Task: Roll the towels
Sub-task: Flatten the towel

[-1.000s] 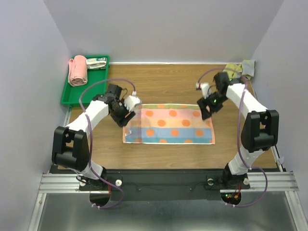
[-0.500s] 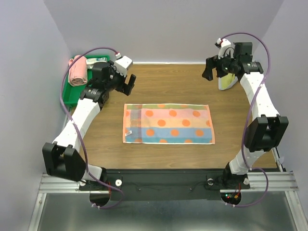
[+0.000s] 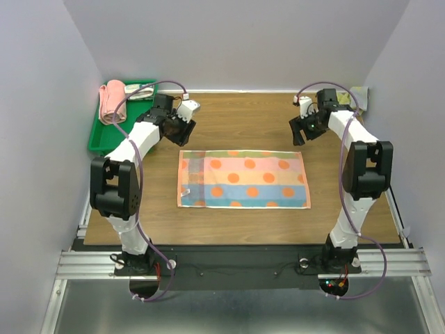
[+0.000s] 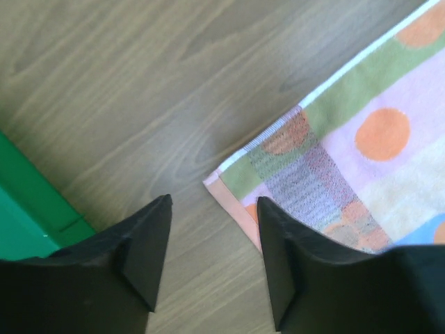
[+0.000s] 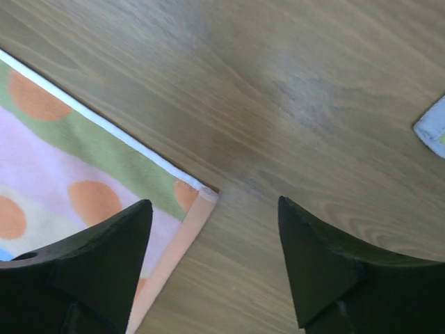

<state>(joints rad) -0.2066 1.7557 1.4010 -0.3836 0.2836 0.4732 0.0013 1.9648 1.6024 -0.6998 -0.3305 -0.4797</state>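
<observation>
Towel [image 3: 243, 179]: green, pink, cream, blue stripes, orange dots. Tray [image 3: 99, 139]: green. Table [image 3: 243, 118]: brown wood grain.

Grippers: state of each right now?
Left gripper: open, empty, at a far corner of the towel.
Right gripper: open, empty, at the other far corner.
</observation>
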